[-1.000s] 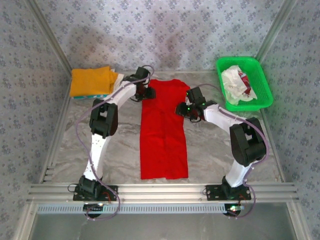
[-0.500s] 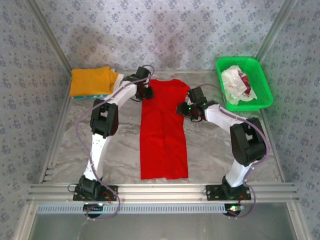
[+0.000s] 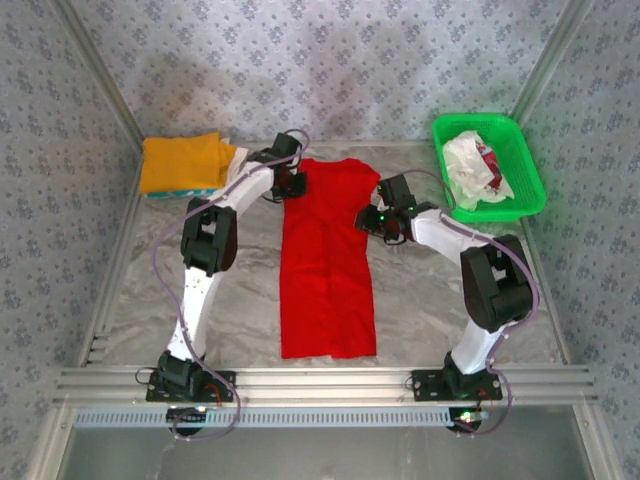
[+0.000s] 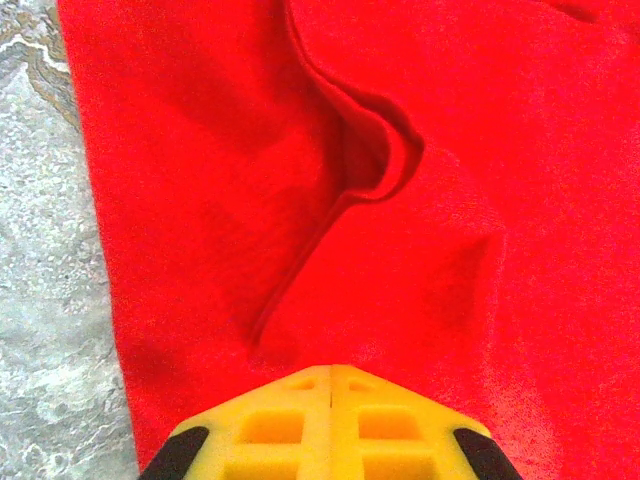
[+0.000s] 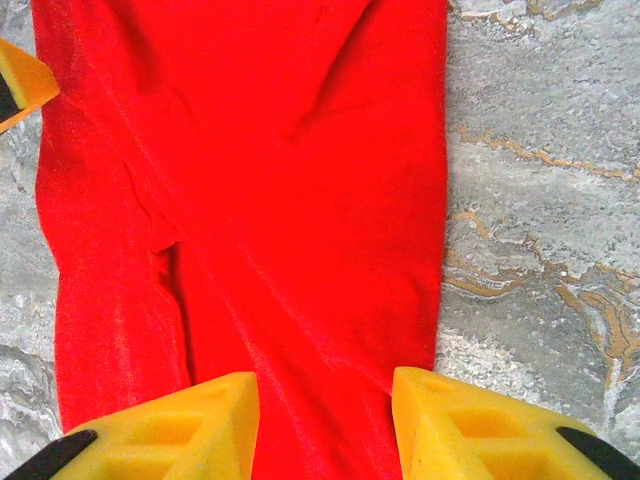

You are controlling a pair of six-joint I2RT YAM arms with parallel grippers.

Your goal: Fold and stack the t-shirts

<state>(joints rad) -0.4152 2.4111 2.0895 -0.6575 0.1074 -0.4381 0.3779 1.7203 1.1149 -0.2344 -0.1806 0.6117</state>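
Note:
The bright red t-shirt lies folded into a long narrow strip down the middle of the table. My left gripper is at its far left corner. In the left wrist view its yellow fingers are pressed together with their tip on puckered red cloth, so it appears shut on the shirt. My right gripper is at the strip's right edge, open. Its two pad tips are over the red shirt just inside that edge. An orange-yellow tee tops a folded stack at the far left.
A green mesh basket at the far right holds a crumpled white tee with red marks. A teal and white edge peeks out under the orange stack. Bare marble table lies on both sides of the strip. An aluminium rail runs along the near edge.
The right gripper has shifted slightly to the right along the shirt's edge. The left gripper has crept a little toward the far corner. The shirt itself lies as before.

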